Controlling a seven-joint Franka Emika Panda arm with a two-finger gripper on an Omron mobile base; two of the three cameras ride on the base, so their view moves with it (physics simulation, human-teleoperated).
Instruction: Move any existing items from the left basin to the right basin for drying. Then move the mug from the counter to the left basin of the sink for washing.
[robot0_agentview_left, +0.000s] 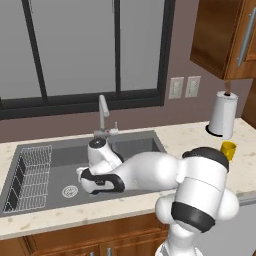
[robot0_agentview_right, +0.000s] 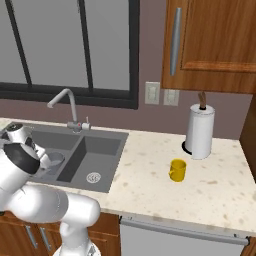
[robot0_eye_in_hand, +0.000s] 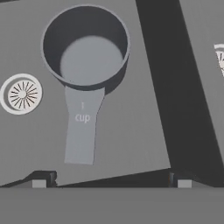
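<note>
A dull grey measuring cup (robot0_eye_in_hand: 85, 46) with a flat handle stands upright on the floor of the left basin (robot0_agentview_left: 55, 157), beside its round drain (robot0_eye_in_hand: 21, 93). My gripper (robot0_eye_in_hand: 111, 181) hovers above the cup's handle, open wide, with nothing between the fingers. From the right base view the cup (robot0_agentview_right: 54, 160) peeks out behind my arm. The right basin (robot0_agentview_right: 97, 155) holds nothing but its drain (robot0_agentview_right: 93, 177). The yellow mug (robot0_agentview_right: 177, 170) stands on the counter (robot0_agentview_right: 150, 175) right of the sink, also seen as the mug (robot0_agentview_left: 228, 150) behind my elbow.
A white wire rack (robot0_agentview_left: 32, 172) lines the left end of the left basin. The silver faucet (robot0_agentview_left: 103, 112) rises at the sink's back edge. A paper towel roll (robot0_agentview_right: 200, 131) stands behind the mug. A dark divider wall (robot0_eye_in_hand: 175, 87) separates the basins.
</note>
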